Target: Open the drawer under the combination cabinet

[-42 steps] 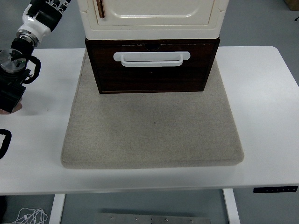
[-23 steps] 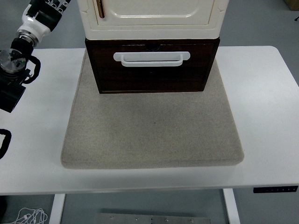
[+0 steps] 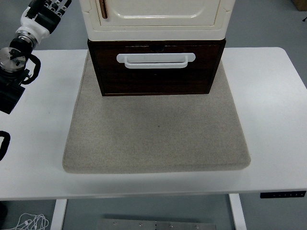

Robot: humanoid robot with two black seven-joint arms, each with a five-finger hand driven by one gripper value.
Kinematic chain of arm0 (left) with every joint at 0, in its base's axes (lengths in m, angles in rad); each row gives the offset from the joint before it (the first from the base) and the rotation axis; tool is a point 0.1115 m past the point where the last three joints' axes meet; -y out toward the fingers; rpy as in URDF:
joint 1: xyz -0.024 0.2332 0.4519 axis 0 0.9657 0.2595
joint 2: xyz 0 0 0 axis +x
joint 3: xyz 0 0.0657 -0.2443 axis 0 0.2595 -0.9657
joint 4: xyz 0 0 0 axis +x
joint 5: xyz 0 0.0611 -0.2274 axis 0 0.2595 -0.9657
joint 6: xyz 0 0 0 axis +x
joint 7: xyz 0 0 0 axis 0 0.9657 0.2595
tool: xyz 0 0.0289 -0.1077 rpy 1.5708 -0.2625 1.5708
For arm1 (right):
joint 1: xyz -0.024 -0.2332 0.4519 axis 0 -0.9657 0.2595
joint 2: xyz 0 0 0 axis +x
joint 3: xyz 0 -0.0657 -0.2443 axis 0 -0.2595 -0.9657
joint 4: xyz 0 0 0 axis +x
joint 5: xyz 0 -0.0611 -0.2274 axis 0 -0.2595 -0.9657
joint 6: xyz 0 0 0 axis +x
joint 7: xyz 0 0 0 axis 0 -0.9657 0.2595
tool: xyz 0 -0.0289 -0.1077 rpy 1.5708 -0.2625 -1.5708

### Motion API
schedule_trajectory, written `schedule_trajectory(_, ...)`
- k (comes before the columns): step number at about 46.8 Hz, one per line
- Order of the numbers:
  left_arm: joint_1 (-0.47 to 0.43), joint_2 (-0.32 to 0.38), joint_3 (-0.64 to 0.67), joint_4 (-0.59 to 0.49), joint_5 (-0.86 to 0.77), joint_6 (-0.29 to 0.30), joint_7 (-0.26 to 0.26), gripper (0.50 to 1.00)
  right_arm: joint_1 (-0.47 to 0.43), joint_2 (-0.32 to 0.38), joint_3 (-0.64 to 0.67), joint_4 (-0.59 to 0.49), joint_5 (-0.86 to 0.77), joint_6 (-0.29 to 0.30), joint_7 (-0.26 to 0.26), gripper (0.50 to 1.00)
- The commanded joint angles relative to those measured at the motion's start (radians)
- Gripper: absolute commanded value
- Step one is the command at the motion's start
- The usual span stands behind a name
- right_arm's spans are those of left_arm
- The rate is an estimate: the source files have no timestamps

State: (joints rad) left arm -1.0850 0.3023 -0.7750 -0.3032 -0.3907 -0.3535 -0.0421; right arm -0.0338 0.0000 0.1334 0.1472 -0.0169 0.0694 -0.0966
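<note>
Dark wood drawer (image 3: 156,67) sits shut beneath the cream cabinet (image 3: 156,19), on a grey mat (image 3: 156,129) over the white worktop (image 3: 268,120).
The left hand (image 3: 45,9) has shifted slightly toward the top-left corner; its fingers' state cannot be told, and the white handle (image 3: 156,60) appears untouched.
</note>
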Motion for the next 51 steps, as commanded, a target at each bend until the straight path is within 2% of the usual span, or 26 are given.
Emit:
schedule_trajectory(1, -0.022, 0.005, 0.000, 0.000, 0.010, 0.017, -0.009, 1.000, 0.000, 0.000, 0.000, 0.000, 0.000, 0.000, 0.000, 0.926)
schedule_trajectory(13, -0.085, 0.080, 0.000, -0.002, 0.073, 0.008, -0.012, 1.000, 0.000, 0.000, 0.000, 0.000, 0.000, 0.000, 0.001, 0.928)
schedule_trajectory(19, -0.136, 0.123, -0.006, -0.005, 0.101, -0.024, -0.010, 1.000, 0.002, 0.000, 0.000, 0.000, 0.000, 0.001, 0.000, 0.928)
schedule_trajectory(31, -0.357, 0.228, 0.011, -0.005, 0.137, -0.024, -0.004, 1.000, 0.000, 0.000, 0.000, 0.000, 0.000, 0.000, 0.000, 0.928)
schedule_trajectory(37, -0.464, 0.242, 0.030, -0.022, 0.188, -0.033, 0.005, 1.000, 0.000, 0.000, 0.000, 0.000, 0.000, 0.001, 0.000, 0.926)
schedule_trajectory(44, -0.533, 0.313, 0.031, -0.164, 0.277, -0.036, 0.008, 1.000, 0.002, 0.000, 0.000, 0.000, 0.000, 0.000, 0.000, 0.928)
schedule_trajectory(51, -0.556, 0.344, 0.030, -0.350, 0.397, -0.030, 0.008, 1.000, 0.000, 0.000, 0.000, 0.000, 0.000, 0.001, 0.000, 0.928)
